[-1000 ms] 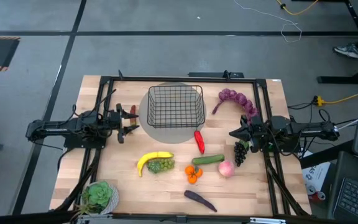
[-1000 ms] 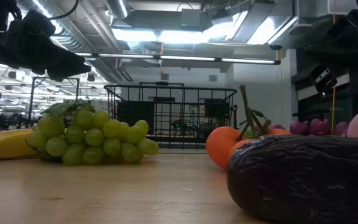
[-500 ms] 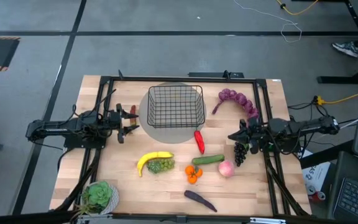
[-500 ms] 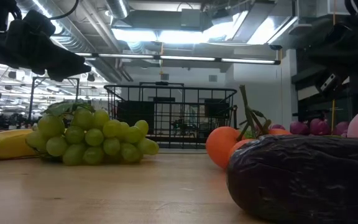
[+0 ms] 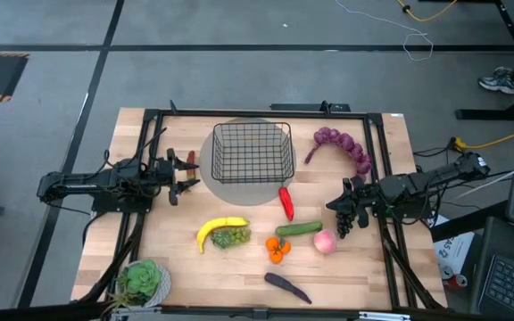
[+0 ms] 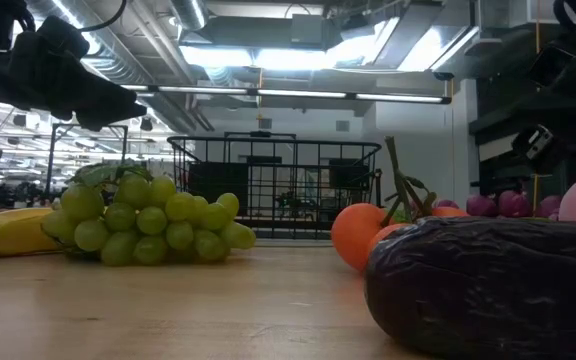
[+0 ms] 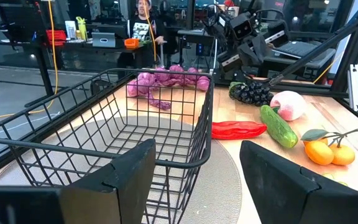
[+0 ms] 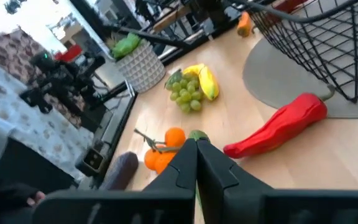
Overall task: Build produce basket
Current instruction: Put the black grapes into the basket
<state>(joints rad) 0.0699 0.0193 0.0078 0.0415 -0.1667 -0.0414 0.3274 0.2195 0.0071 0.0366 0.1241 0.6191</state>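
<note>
Hovering low over the dark purple grape bunch, the right tool has its two fingers pressed together, with nothing seen between them in its wrist view. The bunch lies on the wooden bench directly under this tool, and the pink round peach is just beside it. The square black wire-grid basket holds nothing and stands well apart from the right tool, across the red chili pepper. The left tool waits just beside the basket with its fingers spread. My judgement: if the right tool descends while clenched, it can push the grapes away or knock the peach, because the fingers cannot surround the bunch.
</note>
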